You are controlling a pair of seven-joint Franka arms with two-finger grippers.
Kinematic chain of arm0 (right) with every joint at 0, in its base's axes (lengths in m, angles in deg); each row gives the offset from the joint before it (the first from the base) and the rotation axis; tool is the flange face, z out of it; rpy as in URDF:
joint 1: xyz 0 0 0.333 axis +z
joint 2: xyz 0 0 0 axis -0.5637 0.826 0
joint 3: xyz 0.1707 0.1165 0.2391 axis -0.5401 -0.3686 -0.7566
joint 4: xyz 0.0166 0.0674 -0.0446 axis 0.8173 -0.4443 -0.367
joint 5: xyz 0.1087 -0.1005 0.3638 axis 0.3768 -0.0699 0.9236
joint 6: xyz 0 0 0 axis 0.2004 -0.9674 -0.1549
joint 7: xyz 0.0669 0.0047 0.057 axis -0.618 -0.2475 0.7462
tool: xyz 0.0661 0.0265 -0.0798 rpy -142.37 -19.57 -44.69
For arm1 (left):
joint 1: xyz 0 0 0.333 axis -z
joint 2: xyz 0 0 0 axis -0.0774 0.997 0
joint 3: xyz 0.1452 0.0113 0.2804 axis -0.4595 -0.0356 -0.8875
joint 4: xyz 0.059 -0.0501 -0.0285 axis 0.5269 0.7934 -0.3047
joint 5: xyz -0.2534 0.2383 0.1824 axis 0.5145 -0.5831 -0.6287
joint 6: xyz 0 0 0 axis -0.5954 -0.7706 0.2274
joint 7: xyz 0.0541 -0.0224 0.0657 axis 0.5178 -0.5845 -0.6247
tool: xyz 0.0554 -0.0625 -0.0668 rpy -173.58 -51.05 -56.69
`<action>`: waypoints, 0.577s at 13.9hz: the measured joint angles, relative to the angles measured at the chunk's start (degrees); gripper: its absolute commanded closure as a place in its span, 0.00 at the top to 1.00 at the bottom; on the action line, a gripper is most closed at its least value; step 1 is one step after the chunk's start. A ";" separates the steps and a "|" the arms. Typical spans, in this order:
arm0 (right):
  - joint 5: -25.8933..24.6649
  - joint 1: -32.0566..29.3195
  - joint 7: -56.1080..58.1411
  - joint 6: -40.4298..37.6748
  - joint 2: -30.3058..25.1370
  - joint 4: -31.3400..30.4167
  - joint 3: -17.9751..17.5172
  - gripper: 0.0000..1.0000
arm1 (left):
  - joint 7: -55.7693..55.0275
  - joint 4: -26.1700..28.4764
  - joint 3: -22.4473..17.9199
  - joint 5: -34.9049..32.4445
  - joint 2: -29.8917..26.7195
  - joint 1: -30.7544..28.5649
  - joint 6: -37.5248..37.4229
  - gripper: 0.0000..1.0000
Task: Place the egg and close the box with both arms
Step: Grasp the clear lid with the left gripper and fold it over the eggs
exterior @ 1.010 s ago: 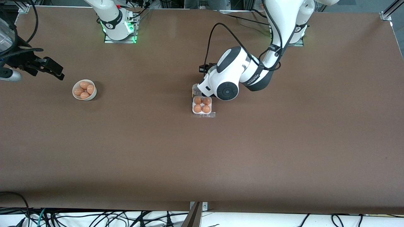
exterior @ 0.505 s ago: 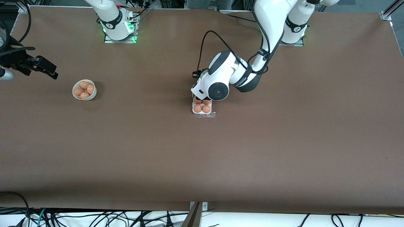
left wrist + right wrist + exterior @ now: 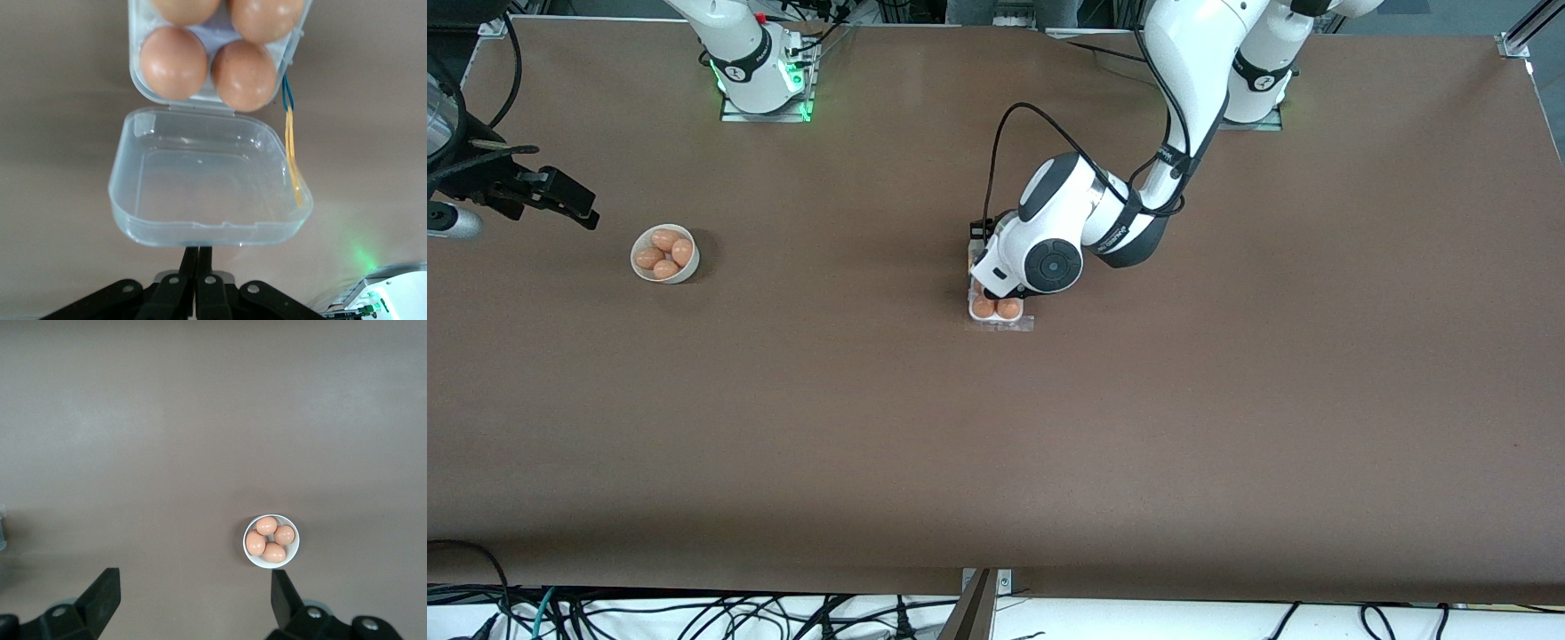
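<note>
The box (image 3: 997, 310) sits mid-table with its white tray (image 3: 137, 73) holding four brown eggs (image 3: 173, 62). Its clear lid (image 3: 207, 180) lies open and flat on the table, hinged to the tray's edge that is farther from the front camera. My left gripper (image 3: 198, 257) is shut and empty, its fingertips low at the lid's free edge. In the front view the left arm's wrist (image 3: 1049, 262) covers the lid, the gripper and the two farther eggs. My right gripper (image 3: 578, 206) is open and empty, held high near the bowl; it also shows in the right wrist view (image 3: 193, 600).
A round white bowl (image 3: 664, 253) with several eggs stands toward the right arm's end of the table; it also shows in the right wrist view (image 3: 271, 541). A yellow and blue band (image 3: 291, 143) lies beside the lid. The arm bases stand along the table's edge farthest from the front camera.
The left arm's wrist has come down and toward the front camera over the box, now covering its two farther eggs. The right gripper has only drifted slightly.
</note>
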 measured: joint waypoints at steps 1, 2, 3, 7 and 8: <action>0.00 0.00 0.00 0.00 0.00 0.00 0.00 1.00 | 0.00 -0.08 -0.37 0.00 0.01 -0.02 0.01 0.05; 0.00 0.00 0.00 0.00 0.00 0.00 0.00 1.00 | -0.01 -0.17 -0.73 0.00 0.01 -0.04 0.08 0.05; 0.00 0.00 0.00 0.00 0.00 0.00 0.00 1.00 | -0.01 -0.26 -1.10 0.00 0.01 -0.05 0.33 0.05; 0.00 0.00 0.00 0.00 0.00 0.00 0.00 1.00 | -0.01 -0.45 -1.82 0.00 0.03 -0.10 1.26 0.05; 0.00 0.00 0.00 0.00 0.00 0.00 0.01 1.00 | -0.01 -0.73 -2.03 0.00 0.03 -0.11 1.42 0.05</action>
